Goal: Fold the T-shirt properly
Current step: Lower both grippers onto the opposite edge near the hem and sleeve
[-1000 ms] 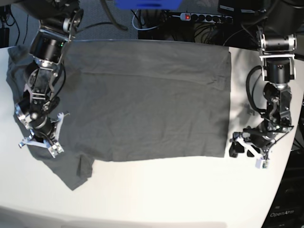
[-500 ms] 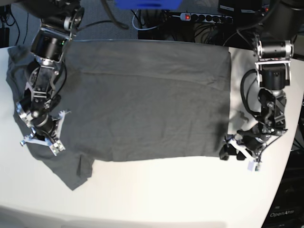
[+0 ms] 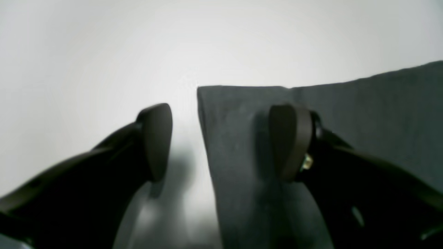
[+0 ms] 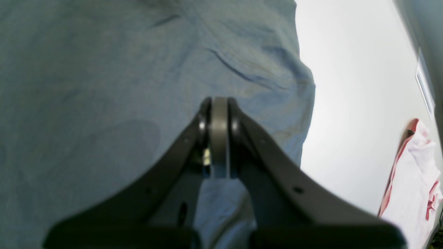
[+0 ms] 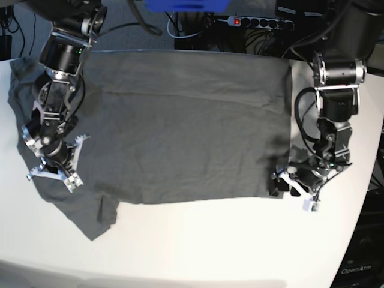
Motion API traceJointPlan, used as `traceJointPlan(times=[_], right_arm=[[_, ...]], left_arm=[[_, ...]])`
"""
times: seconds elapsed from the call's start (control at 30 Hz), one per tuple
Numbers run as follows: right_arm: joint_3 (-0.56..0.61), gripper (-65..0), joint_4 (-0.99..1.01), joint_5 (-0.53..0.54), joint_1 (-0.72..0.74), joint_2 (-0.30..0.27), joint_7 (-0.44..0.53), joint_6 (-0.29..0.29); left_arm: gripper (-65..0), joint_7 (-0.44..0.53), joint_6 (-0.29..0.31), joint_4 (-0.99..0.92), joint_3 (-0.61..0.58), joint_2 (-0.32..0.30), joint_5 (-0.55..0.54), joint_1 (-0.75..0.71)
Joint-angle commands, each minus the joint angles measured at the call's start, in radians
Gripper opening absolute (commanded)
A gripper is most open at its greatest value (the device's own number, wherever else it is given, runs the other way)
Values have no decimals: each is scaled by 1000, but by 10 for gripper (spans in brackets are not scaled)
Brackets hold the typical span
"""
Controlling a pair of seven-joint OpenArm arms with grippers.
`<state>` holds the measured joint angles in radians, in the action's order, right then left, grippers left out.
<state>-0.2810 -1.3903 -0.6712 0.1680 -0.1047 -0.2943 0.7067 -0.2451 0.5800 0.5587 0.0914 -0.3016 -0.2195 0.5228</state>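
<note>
In my left wrist view, my left gripper (image 3: 221, 141) is spread wide; one finger (image 3: 157, 138) stands over the bare white table (image 3: 104, 52), the other (image 3: 289, 138) over the T-shirt (image 3: 363, 117); a corner of the dark cloth lies between them, its straight edge running down the gap, nearer the finger over the bare table; nothing is pinched; I cannot tell whether either finger touches the surface.

In my right wrist view, my right gripper (image 4: 219, 138) is pressed together, the two pads meeting flat with no gap; the T-shirt (image 4: 104, 86) fills most of the view beneath it, lightly creased, and looks bluish grey here; its edge curves down the right side, with white table (image 4: 346, 103) beyond; whether a fold of cloth is caught between the pads I cannot tell; a pink and white bundle (image 4: 415, 180) sits at the far right, off the table.

In the base view, the T-shirt (image 5: 180, 126) lies spread flat across the table (image 5: 210, 246), wrinkled, one sleeve drooping toward the near edge at lower left; my right gripper (image 5: 53, 169) is on that view's left, low over the cloth by the sleeve; my left gripper (image 5: 287, 183) is on the view's right, at the shirt's near right corner, straddling its edge; a power strip (image 5: 258, 22) lies behind the table.
</note>
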Motion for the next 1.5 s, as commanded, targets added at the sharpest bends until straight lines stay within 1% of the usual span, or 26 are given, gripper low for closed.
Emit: traceJointPlan(times=[0.0, 0.13, 0.37, 0.6, 0.73, 0.83, 0.93, 1.1, 1.2, 1.4, 1.47], right_arm=[[-1, -649, -21, 8, 23, -13, 19, -11], [-1, -649, -21, 8, 23, -13, 19, -11], [-1, -649, -22, 8, 23, -16, 19, -11], [-1, -649, -22, 8, 23, -14, 20, -11], [-1, -649, -22, 8, 23, -13, 20, -11], [-1, -649, -22, 8, 23, -11, 20, -11], [-1, -649, -22, 8, 23, -11, 20, -11], [-1, -649, -22, 8, 23, -11, 20, -11], [-1, -649, -22, 8, 23, -11, 20, -11], [-1, -649, -22, 8, 23, -11, 20, -11], [-1, -649, -22, 8, 23, -11, 20, -11]], left_arm=[[-218, 16, 5, 11, 5, -8, -5, 33], [-218, 11, 5, 4, 5, -3, -5, 56], [-218, 17, 5, -168, 5, -3, -5, 118], [-218, 10, 4, -177, 3, -1, -4, 118], [-218, -66, 4, -170, 3, -1, -4, 118], [-218, -98, 4, -170, -3, -1, -4, 118], [-218, -127, 4, -168, -74, 8, -5, 119], [-218, -132, 4, -170, -149, 40, -8, 113], [-218, -132, 4, -176, -147, 58, -7, 113], [-219, -133, 4, -176, -147, 61, -11, 113], [-220, -167, 4, -176, -147, 61, -10, 112]])
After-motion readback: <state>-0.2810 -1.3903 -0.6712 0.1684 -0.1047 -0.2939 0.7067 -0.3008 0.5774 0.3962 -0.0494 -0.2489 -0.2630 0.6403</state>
